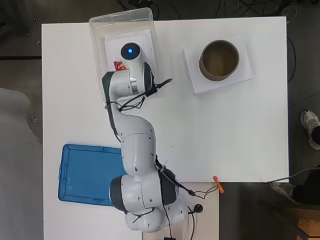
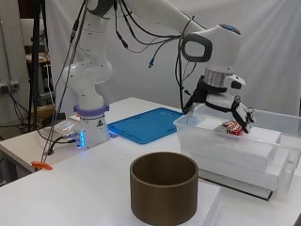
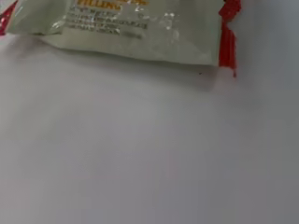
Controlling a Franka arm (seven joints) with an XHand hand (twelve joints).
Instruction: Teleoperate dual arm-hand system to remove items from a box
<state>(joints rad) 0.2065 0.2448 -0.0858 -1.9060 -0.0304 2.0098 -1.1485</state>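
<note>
The hand (image 2: 235, 110) hangs over the clear box (image 1: 98, 35) at upper left of the overhead view, fingers curled around the red-and-white snack packet (image 2: 232, 127), just above the box's white floor.

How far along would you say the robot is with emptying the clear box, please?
Early stage. Nothing looks removed yet: the brown cylindrical container appears empty from overhead. In hand: the robot hand is down inside the clear box, at the red-and-white snack packet; whether it grips the packet is unclear. Left: lifting the packet out and setting it down outside.
</note>
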